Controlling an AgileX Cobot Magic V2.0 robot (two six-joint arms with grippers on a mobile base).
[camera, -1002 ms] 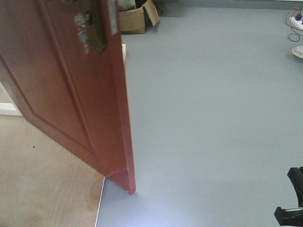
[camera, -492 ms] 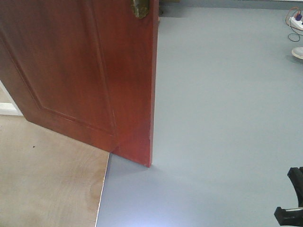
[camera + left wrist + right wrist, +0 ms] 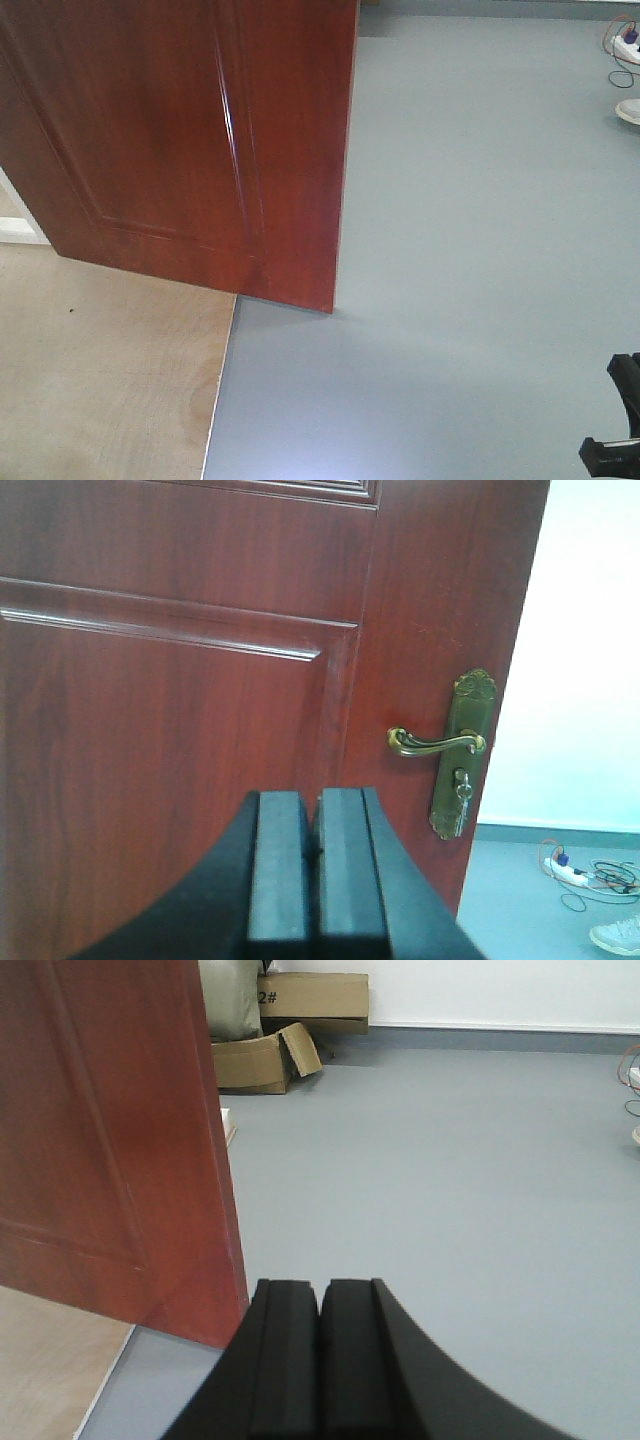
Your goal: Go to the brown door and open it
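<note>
left wrist view first: the left gripper (image 3: 313, 805) has its two black pads pressed flat together with nothing between them. it sits right in front of the brown door (image 3: 180, 710) — can't tell if it's actually touching. right gripper (image 3: 320, 1290) is the same story, jaws closed on nothing, low over the grey floor (image 3: 450, 1180) just beside the door's free edge. the door stands angled, and its bottom edge crosses the seam where the tan wooden board (image 3: 100, 380) meets the grey. near the door's free edge there's the brass backplate (image 3: 462, 750), with the curved lever handle (image 3: 435, 743) pointing in toward the panel and small keys (image 3: 461, 798) hanging under it. further back — cardboard boxes (image 3: 265, 1055) by the white wall (image 3: 480, 990), plus a power strip (image 3: 568, 872) and a shoe (image 3: 620, 935) on the floor.
</note>
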